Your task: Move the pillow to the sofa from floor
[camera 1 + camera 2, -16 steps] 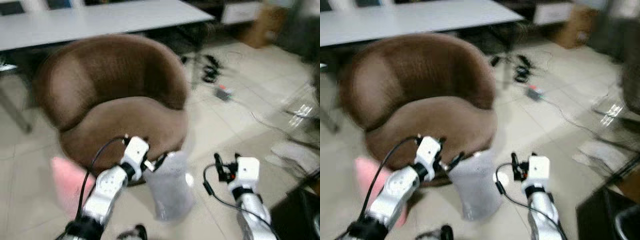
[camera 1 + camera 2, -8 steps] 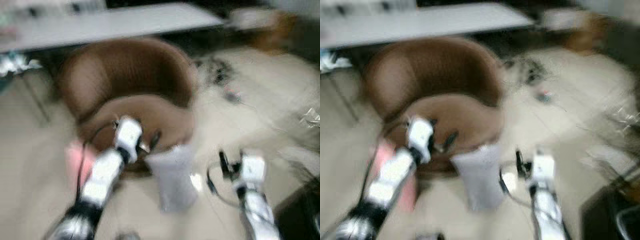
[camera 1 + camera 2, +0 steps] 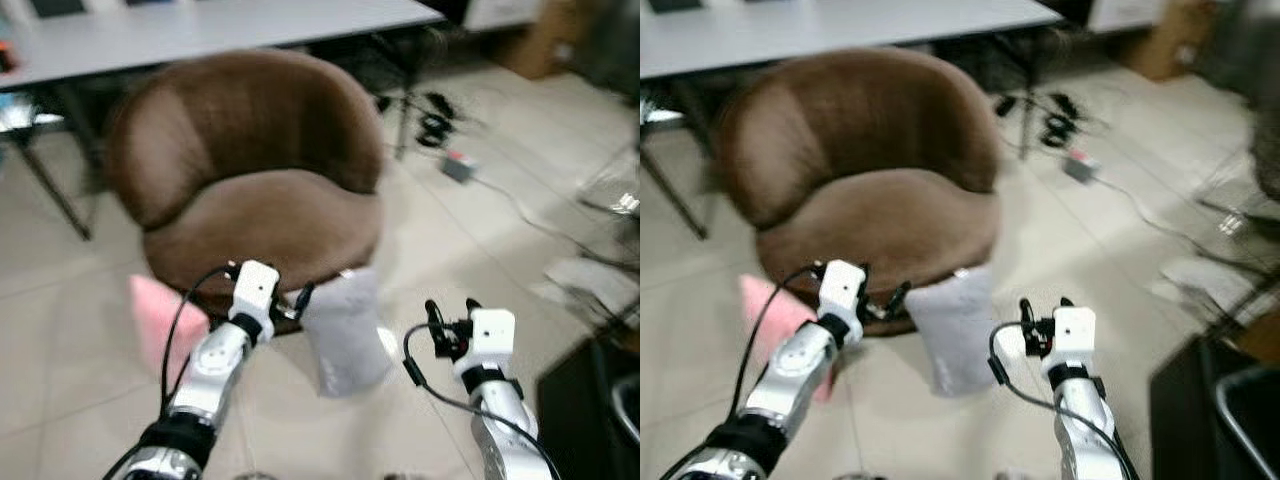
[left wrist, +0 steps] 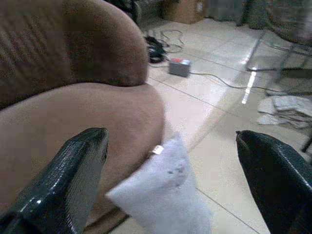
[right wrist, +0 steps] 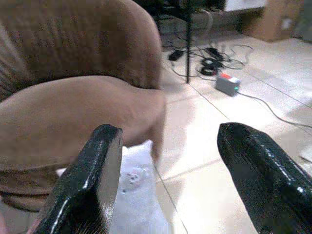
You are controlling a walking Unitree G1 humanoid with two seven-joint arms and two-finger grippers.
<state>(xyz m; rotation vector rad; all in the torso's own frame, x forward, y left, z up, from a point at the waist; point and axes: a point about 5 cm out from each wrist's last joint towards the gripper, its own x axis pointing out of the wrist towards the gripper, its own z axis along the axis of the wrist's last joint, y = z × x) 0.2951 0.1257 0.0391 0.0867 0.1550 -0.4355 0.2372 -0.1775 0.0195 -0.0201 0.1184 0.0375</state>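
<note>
Awaiting pickup — white pillow (image 3: 345,332) stands on the floor (image 3: 450,240), leaning against the brown sofa (image 3: 262,190) front. Left gripper (image 3: 300,300) and right gripper (image 3: 450,325) near it, fingers apart, empty — transfer not begun.

A round brown armchair (image 3: 250,170) looks like matt, velvety cloth; the pale grey pillow (image 3: 345,330) seems soft fabric; the floor tiles (image 3: 480,240) shine glossily.
</note>
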